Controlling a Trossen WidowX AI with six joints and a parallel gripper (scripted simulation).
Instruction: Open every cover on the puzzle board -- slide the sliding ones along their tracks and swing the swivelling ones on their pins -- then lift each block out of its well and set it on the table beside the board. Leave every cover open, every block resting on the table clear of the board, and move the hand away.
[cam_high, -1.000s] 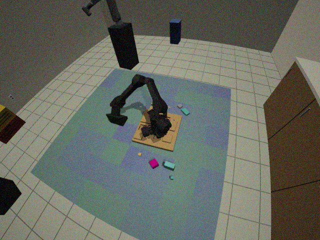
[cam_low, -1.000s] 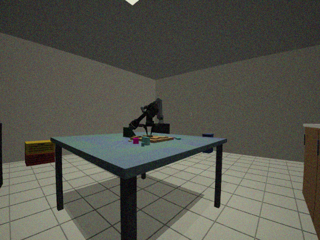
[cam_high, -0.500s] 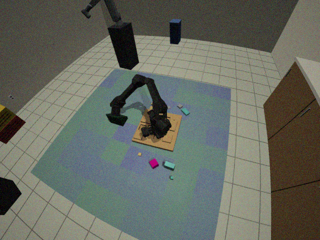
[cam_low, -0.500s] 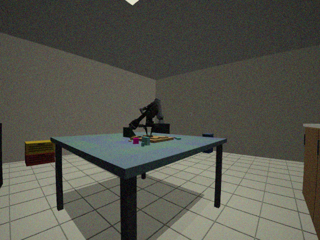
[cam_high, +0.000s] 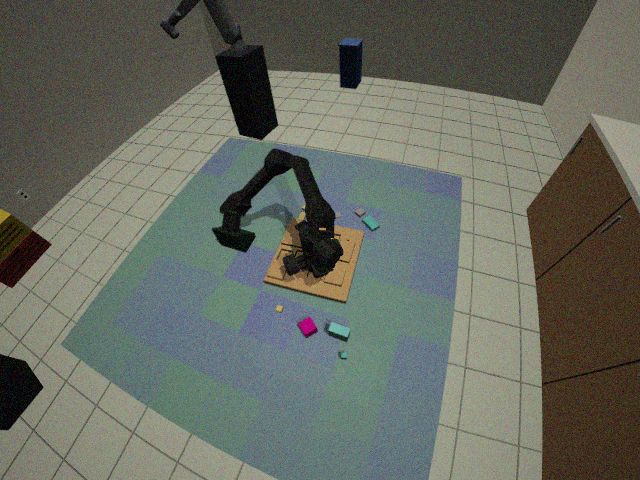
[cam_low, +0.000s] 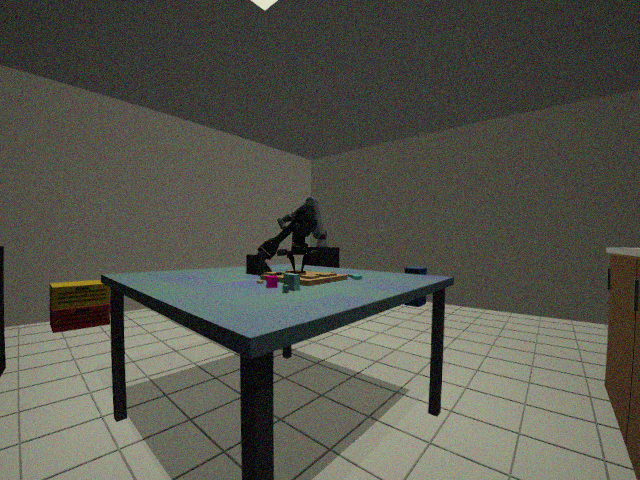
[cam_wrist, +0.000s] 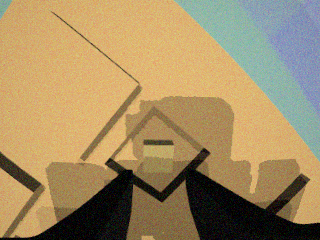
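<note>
1. The gripper (cam_high: 309, 273) (cam_low: 298, 271) (cam_wrist: 159, 176) points down over the puzzle board (cam_high: 305, 290) (cam_low: 325, 281) (cam_wrist: 100, 30), fingers parted partway and nothing between them; the gap probably suits the small block below
2. That small pale block (cam_wrist: 158, 158) sits inside a square outline on the board, apparently in its well, below the finger gap. Lifting it out looks like the step in hand
3. The board lies inward from all the edges of the table (cam_high: 206, 361) (cam_low: 310, 302) — likely so there is room on every side for blocks
4. Toward the near edge in the top view rest a pink block (cam_high: 307, 327) (cam_low: 271, 281), a big teal block (cam_high: 339, 331) (cam_low: 292, 280), a tiny teal block (cam_high: 343, 355) (cam_low: 285, 288) and a little yellow block (cam_high: 279, 308) (cam_low: 260, 281), all clear of the board, as the task wants
5. A flat teal block (cam_high: 370, 222) (cam_low: 355, 276) and a grayish piece (cam_high: 359, 212) lie beyond the board, toward the far right corner
6. A straight, centered descent seems wise — a fingertip could catch the well's rim. The arm hides several covers, so I cannot tell whether all are open
</note>
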